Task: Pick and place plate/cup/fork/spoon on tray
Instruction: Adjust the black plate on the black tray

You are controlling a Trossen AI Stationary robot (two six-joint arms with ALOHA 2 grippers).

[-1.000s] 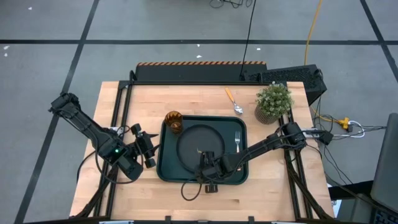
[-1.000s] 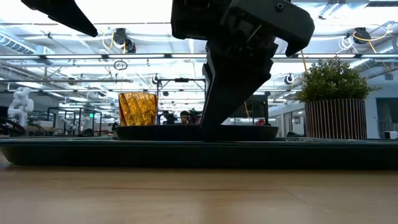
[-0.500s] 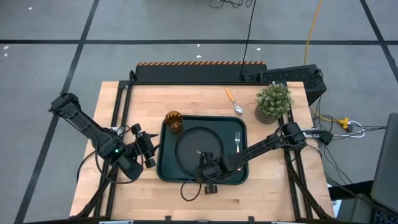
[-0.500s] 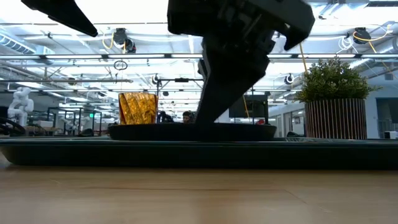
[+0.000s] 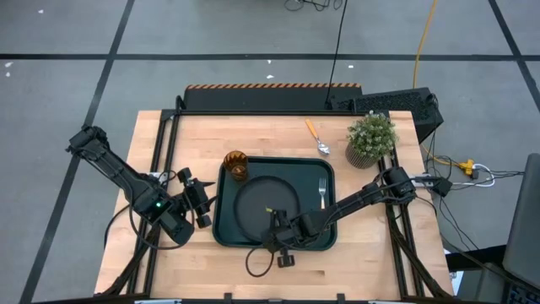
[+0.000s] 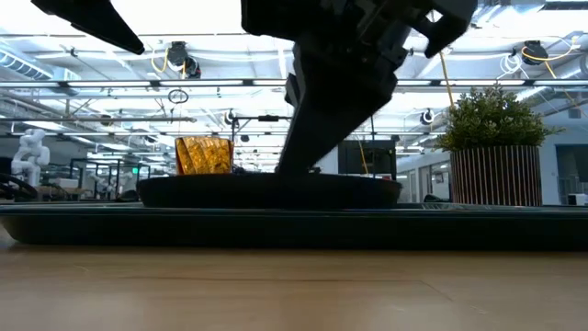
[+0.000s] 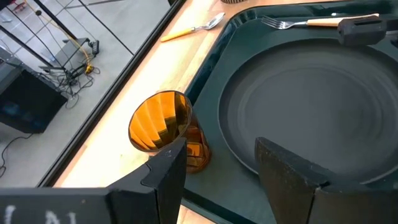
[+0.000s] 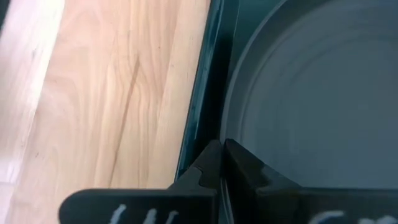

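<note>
Wooden surface [image 5: 354, 262] carrying one tray [image 5: 226, 236]: I'm counting one plate [image 5: 253, 201], one cup [image 5: 235, 165], one fork [image 5: 321, 191] inside; one spoon [image 5: 316, 137] lying outside. Right tool [image 5: 272, 221] pinching plate rim, fingers closed; left tool [image 5: 205, 203] gaping, holding nothing.

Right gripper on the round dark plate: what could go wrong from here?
The right gripper pinches only the near rim of the round dark plate; it may slip out. The plate could also bump the amber translucent cup or the tan-handled fork on the dark green rectangular tray.

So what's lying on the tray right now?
On the tray: the plate, held at its near rim by the right gripper, the cup and the fork. Whatever lies beneath the plate is hidden.
</note>
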